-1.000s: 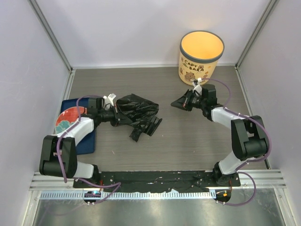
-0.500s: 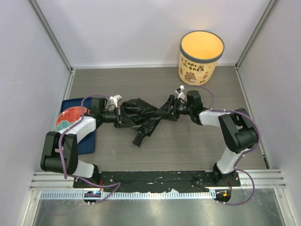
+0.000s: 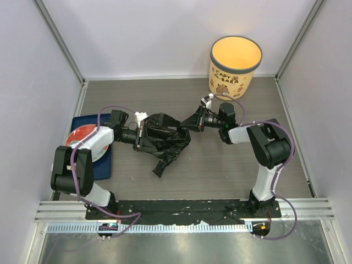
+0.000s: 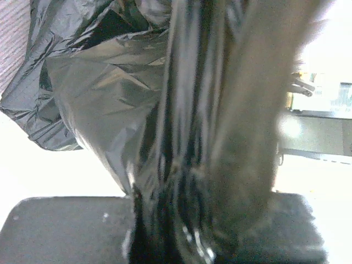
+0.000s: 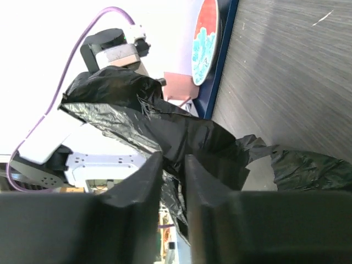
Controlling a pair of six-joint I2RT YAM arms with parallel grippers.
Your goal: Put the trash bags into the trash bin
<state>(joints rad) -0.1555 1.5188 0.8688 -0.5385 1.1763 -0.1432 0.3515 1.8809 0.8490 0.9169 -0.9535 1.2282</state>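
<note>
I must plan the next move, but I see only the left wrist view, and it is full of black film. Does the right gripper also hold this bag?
Observer: Not yet. The right wrist view shows the right gripper closing on the trash bag, film between its fingers.
Operator: Where does the bin stand?
Observer: In the top view the trash bin stands upright at the far right of the table, apart from the bag, its mouth open.

On my left wrist feed the trash bags blur at close range, run off the top edge, and bury the fingertips of the left end effector.
</note>
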